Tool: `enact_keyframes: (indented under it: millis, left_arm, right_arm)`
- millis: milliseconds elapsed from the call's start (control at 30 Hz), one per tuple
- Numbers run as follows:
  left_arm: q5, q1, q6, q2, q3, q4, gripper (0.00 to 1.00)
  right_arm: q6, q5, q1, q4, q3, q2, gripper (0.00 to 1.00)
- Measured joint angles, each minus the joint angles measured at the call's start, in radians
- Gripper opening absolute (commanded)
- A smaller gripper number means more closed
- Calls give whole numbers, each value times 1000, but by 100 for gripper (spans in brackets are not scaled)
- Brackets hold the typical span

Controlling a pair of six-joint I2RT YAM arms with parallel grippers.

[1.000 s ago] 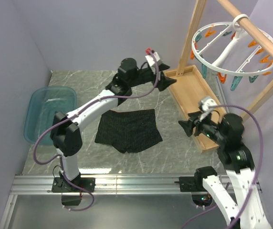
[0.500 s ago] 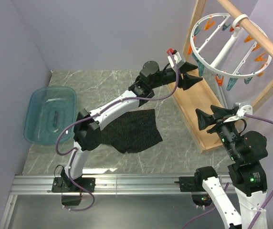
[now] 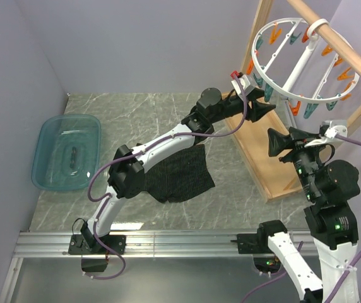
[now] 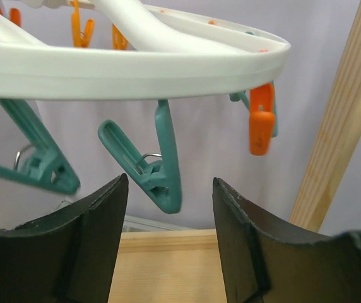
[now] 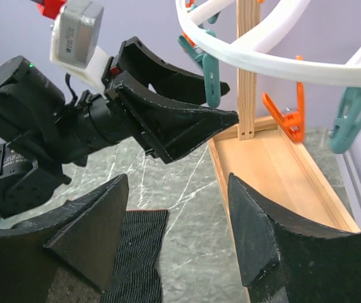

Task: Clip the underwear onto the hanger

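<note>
The left gripper (image 3: 264, 101) has moved farther from the soft black boxer-brief underwear (image 3: 183, 173) and closer to the round white plastic drying-ring hanger (image 3: 319, 99). Its jaws gape, empty, with a dangling teal clothespin (image 4: 158, 170) just ahead between them. The right gripper (image 3: 274, 144) has risen, jaws spread on nothing. The garment likely still needs fetching. It lies flat on the grey marble tabletop (image 3: 136, 113), long axis left-right, waistband toward the far wall.

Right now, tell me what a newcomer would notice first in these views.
The white hanger at the overhead view's top right draws the eye, ringed with orange and teal pins. The left gripper reaches up open just below it, a teal clothespin framed between its fingers in the wrist view. The black underwear lies unheld on the marble table, partly under that arm.
</note>
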Motion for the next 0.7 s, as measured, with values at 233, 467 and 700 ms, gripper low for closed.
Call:
enact_keyframes:
  millis: [233,467,700]
  left_arm:
    - [-14,2,-26,7,33,30,45]
    - [-14,2,-43,12,37,44,20]
    - [-26,2,-40,13,37,43,9]
  right_arm:
    - [19,-4,-7,19,28,89,68]
    - [57,-26,-32,73,79,194,61]
    - [120,14,-50,147,91,254,43]
